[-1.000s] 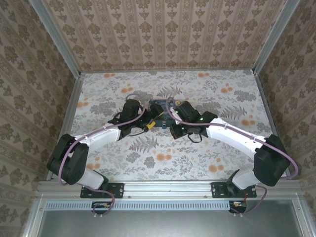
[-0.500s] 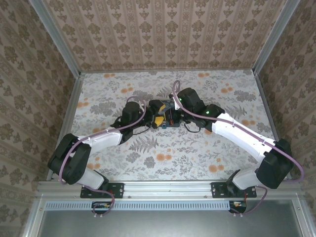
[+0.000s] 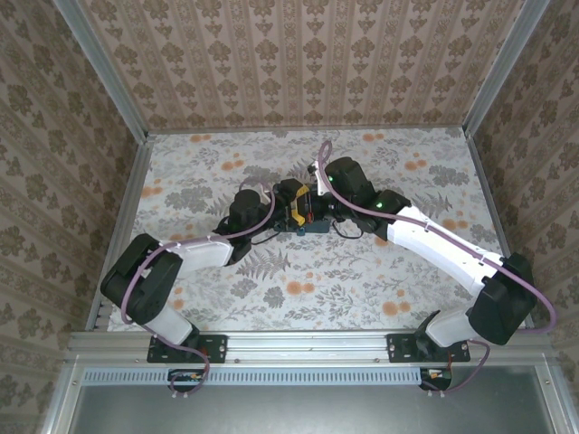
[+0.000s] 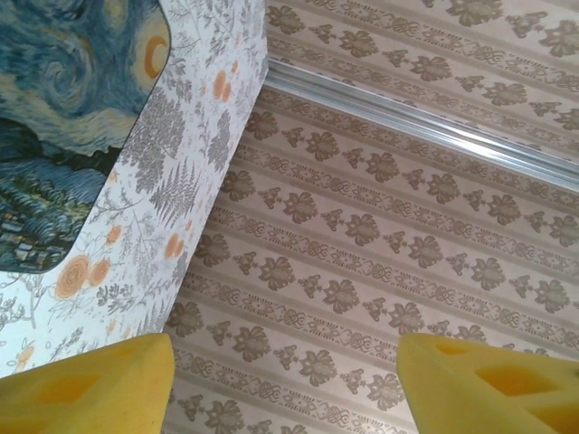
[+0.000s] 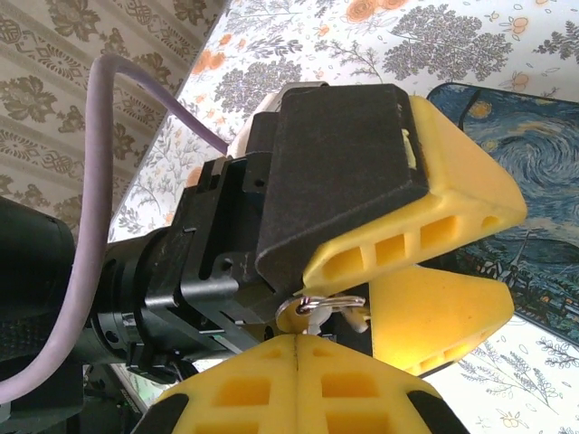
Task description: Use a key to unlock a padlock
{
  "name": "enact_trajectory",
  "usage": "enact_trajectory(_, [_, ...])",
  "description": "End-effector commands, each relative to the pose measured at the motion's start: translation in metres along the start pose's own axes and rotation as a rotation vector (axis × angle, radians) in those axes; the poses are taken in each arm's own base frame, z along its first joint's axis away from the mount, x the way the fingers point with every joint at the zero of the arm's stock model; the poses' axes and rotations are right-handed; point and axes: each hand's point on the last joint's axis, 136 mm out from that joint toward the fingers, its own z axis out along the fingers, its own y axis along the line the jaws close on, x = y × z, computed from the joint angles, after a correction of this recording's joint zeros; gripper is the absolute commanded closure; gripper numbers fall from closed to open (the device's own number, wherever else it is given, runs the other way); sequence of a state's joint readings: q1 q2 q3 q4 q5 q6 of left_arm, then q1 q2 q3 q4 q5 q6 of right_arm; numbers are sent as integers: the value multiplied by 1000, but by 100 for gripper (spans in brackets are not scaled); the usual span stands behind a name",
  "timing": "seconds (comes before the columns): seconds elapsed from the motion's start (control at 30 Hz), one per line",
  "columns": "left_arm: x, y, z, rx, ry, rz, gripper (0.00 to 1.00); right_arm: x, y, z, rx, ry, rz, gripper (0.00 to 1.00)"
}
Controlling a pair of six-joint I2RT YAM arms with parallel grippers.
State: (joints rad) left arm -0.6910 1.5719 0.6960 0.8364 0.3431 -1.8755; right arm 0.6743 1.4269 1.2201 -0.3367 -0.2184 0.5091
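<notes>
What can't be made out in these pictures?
Padlock: top view, too small, lost among the arms over the printed box.
Metal ring: right wrist view, tucked between left claw and right claw; key or lock unclear.
Left wrist view: yellow fingers cut off by bottom edge.

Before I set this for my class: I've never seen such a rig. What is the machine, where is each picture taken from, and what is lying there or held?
These are two robot arms bolted at the near edge of a table covered in flowery cloth. One picture looks down from above and behind them. The other two come from a camera on each wrist. A box printed with a swirly blue painting lies mid-table. The left hand, with yellow fingers, is open. The right hand is shut, seemingly pinching a small key on a ring, which sits between the left hand's fingers.
</notes>
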Motion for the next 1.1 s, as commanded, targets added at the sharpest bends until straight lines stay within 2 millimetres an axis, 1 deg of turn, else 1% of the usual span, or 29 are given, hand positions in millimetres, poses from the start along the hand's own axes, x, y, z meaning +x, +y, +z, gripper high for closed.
enact_trajectory(0.0, [3,-12,0,64,4,-3,32,5,-8,4,8,2,17,100])
enact_trajectory(0.27, [2,-8,-1,65,-5,-7,48,8,-25,7,25,1,47,100])
enact_trajectory(0.53, [-3,1,2,49,-12,-11,50,9,-29,5,18,-6,60,100])
enact_trajectory(0.63, [-3,4,3,43,-12,-10,53,9,-30,5,17,-8,64,100])
enact_trajectory(0.7, [-4,5,4,42,-13,-7,60,9,-30,5,15,-8,65,100])
enact_trajectory(0.8, [-5,8,4,35,-15,-3,74,10,-30,5,14,-9,66,100])
enact_trajectory(0.93, [-8,14,5,17,-16,22,97,9,-37,3,25,-19,78,100])
enact_trajectory(0.97, [-9,16,6,9,-14,33,100,9,-41,3,32,-21,85,100])
enact_trajectory(1.0, [-10,18,6,1,-14,44,100,11,-45,4,38,-20,94,100])
enact_trajectory(1.07, [-11,21,6,-21,-7,95,100,6,-49,-6,36,-52,112,100])
